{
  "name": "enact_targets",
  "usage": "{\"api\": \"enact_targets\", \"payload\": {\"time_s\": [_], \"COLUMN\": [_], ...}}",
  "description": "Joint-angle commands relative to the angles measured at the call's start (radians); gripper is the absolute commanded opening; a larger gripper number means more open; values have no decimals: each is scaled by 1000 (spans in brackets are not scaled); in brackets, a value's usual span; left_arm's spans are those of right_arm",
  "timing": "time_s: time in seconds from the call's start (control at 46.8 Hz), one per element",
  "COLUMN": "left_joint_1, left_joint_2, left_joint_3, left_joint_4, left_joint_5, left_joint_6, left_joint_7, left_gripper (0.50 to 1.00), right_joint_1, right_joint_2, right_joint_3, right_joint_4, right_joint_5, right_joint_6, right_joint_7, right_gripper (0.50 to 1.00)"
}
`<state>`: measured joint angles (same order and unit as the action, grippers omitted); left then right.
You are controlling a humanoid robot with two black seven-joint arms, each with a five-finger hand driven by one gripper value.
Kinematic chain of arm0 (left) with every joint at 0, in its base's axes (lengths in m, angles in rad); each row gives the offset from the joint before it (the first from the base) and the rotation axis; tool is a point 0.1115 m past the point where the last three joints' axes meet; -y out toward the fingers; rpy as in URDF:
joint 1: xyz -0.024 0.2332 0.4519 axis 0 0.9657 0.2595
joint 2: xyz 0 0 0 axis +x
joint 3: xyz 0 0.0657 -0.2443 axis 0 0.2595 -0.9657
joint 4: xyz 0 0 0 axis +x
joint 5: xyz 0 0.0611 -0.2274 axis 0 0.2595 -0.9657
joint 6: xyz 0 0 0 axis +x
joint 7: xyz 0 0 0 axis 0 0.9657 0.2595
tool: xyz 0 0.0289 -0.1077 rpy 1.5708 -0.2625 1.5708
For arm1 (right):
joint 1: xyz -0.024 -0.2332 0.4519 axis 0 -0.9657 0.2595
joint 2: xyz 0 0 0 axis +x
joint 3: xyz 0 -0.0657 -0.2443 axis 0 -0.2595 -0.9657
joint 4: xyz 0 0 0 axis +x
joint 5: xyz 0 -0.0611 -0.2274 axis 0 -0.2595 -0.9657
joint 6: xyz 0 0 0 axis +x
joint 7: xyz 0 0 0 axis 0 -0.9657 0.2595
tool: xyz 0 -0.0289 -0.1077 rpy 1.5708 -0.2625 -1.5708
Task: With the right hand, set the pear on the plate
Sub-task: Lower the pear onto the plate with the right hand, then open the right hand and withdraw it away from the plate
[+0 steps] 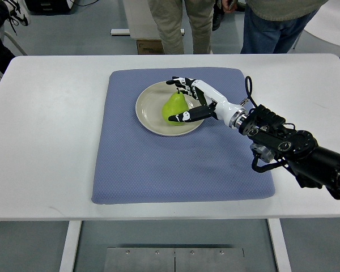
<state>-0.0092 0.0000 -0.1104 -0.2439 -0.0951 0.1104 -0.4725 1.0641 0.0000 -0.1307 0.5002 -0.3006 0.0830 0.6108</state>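
The right hand [188,101] has its fingers open around the green pear [174,106], upright on the round beige plate [150,107] at frame centre, apparently for release.

Pear [173,106] on plate [150,116]; plate on mat [158,164], mat on table [45,141].

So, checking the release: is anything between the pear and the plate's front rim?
In the top view, only the right hand's thumb lies between the pear and the plate's front rim.
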Motion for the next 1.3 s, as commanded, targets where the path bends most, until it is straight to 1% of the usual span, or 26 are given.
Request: {"api": "enact_targets", "payload": {"time_s": [0.0,0.62,0.791,0.963,1.134,1.283], "left_joint_1": [0,0,0,0,0,0], "left_joint_2": [0,0,0,0,0,0], "left_joint_3": [0,0,0,0,0,0], "left_joint_4": [0,0,0,0,0,0], "left_joint_5": [0,0,0,0,0,0], "left_joint_6": [0,0,0,0,0,0], "left_joint_7": [0,0,0,0,0,0], "left_gripper": [1000,1000,1000,1000,1000,1000], "right_joint_1": [2,1,-4,-4,-6,-15], "right_joint_2": [0,0,-2,-46,-92,-124], "right_joint_3": [-1,-1,3,16,26,46], "right_joint_4": [0,-9,-12,-12,-12,-12], "right_joint_5": [0,-2,0,5,5,6], "right_joint_6": [1,20,37,37,60,64], "right_joint_7": [0,0,0,0,0,0], "right_gripper": [989,998,998,998,998,998]}}
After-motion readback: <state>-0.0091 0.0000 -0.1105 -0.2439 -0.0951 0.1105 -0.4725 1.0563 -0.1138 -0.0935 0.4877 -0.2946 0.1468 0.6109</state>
